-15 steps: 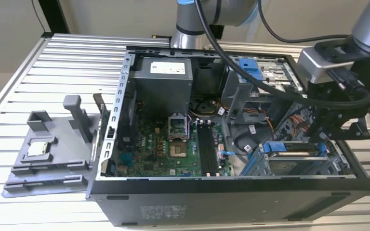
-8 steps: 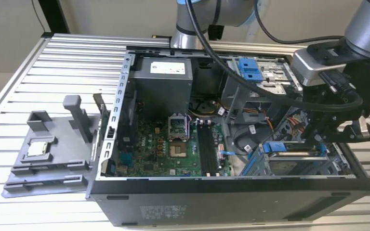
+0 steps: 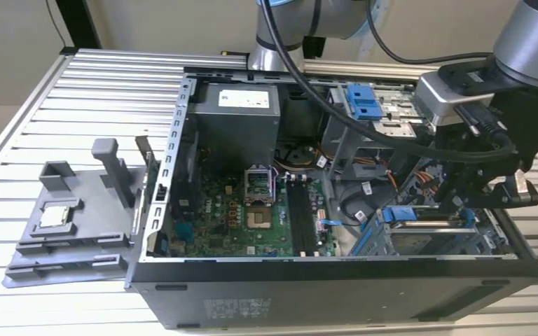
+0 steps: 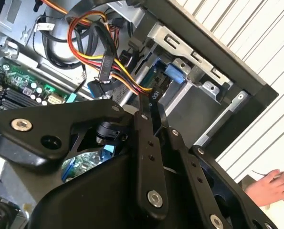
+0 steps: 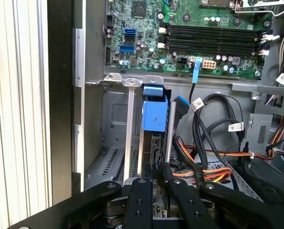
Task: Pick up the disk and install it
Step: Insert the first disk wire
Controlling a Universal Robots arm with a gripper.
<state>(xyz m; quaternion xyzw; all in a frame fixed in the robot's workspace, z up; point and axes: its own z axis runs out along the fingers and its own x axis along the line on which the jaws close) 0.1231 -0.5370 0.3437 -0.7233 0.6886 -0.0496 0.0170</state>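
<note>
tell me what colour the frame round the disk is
Blue; the frame of the disk shows best in the first wrist view.

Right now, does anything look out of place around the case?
Yes: a person's hand is just outside the computer case, which is risky near a moving arm. The disk under the gripper looks straight in its bay.

The disk [image 5: 154, 117] stands in the case [image 3: 344, 287], within its drive bay [image 5: 113, 114].

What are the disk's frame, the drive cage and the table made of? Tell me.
Disk frame: blue plastic, matte, by its moulded look. Drive cage: grey sheet metal, likely steel, with stamped slots. Table: pale ribbed metal, perhaps aluminium.
</note>
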